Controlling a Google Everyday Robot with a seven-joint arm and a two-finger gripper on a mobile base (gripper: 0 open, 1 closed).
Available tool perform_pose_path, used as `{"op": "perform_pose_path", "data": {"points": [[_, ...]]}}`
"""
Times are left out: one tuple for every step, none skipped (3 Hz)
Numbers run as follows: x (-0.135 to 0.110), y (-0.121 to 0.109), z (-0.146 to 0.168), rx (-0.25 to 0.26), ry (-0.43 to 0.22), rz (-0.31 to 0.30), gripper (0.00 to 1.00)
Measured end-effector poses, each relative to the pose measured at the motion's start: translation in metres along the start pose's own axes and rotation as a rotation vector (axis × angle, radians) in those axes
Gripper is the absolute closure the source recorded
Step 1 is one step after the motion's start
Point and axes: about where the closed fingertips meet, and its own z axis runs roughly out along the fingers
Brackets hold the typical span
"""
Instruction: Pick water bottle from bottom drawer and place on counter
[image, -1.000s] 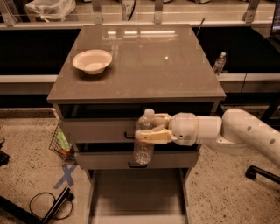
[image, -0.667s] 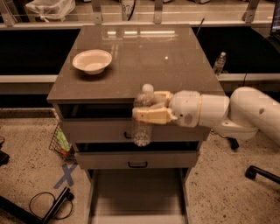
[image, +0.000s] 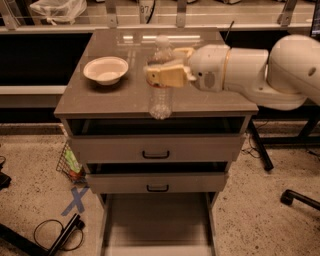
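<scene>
My gripper (image: 167, 74) is shut on the water bottle (image: 160, 102), a clear ribbed plastic bottle with a white cap, held upright. The bottle hangs over the front part of the counter (image: 115, 95), its base near the front edge. The white arm reaches in from the right. The bottom drawer (image: 157, 220) is pulled open below, its grey floor bare.
A white bowl (image: 105, 69) sits on the counter's left side. Two shallower grey drawers with black handles (image: 156, 154) sit slightly open under the counter. A wire basket (image: 70, 162), cables and a blue tape cross lie on the floor at left. A chair base stands at right.
The gripper has lifted the bottle from in front of the upper drawers up to counter height and over the counter's front edge. The view has not shifted.
</scene>
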Motion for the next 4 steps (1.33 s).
{"op": "perform_pose_path", "data": {"points": [[-0.037,-0.033,0.011,0.069,0.018,-0.067,1.00],[-0.056,-0.076,0.012,0.145,0.017,-0.094,1.00],[-0.053,-0.114,0.002,0.220,0.012,-0.076,1.00],[-0.033,-0.151,-0.015,0.285,-0.005,-0.035,1.00]]}}
